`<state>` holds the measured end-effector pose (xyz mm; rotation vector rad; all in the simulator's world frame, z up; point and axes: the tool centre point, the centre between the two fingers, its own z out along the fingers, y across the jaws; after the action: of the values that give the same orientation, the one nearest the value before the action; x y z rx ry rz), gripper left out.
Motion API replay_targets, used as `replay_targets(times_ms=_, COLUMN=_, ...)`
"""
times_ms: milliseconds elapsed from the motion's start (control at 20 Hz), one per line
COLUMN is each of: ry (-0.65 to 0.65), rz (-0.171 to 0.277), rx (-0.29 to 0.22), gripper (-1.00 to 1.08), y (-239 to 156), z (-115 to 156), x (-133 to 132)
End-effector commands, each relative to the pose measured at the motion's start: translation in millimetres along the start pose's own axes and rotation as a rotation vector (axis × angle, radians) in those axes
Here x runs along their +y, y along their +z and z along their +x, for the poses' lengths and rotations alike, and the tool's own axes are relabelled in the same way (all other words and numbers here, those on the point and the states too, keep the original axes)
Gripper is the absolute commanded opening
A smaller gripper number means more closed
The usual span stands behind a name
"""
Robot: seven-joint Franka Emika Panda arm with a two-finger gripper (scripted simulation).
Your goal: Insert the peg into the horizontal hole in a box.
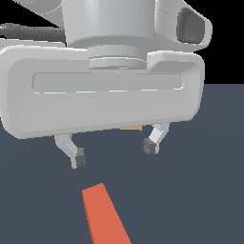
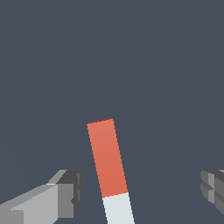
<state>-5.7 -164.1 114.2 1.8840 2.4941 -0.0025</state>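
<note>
Below the wide-apart jaws (image 1: 114, 151), the peg (image 2: 111, 168) lies untouched between them on the floor.

Slim square peg (image 2: 109, 168), orange-red part and pale grey-white part, lying flat on dark floor, ungrasped

peg (image 2: 109, 168): orange-red, pale grey-white | gripper (image 1: 114, 151): grey-white, dark pads
</note>
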Motion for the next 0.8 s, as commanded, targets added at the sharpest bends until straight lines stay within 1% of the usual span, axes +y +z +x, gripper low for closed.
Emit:
replay_targets(times_ms=0, ry=-0.036, rz=0.001, rx=0.003, gripper=1.00, y=8, z=-19, x=-4)
replay_targets(times_ms=400, ry=-0.135, rz=0.004, rx=0.010, gripper=1.00, y=32, z=-74, x=-8)
replay_targets(times_ms=750, ry=-0.187, rz=0.006, rx=0.014, gripper=1.00, y=45, z=-103, x=-7)
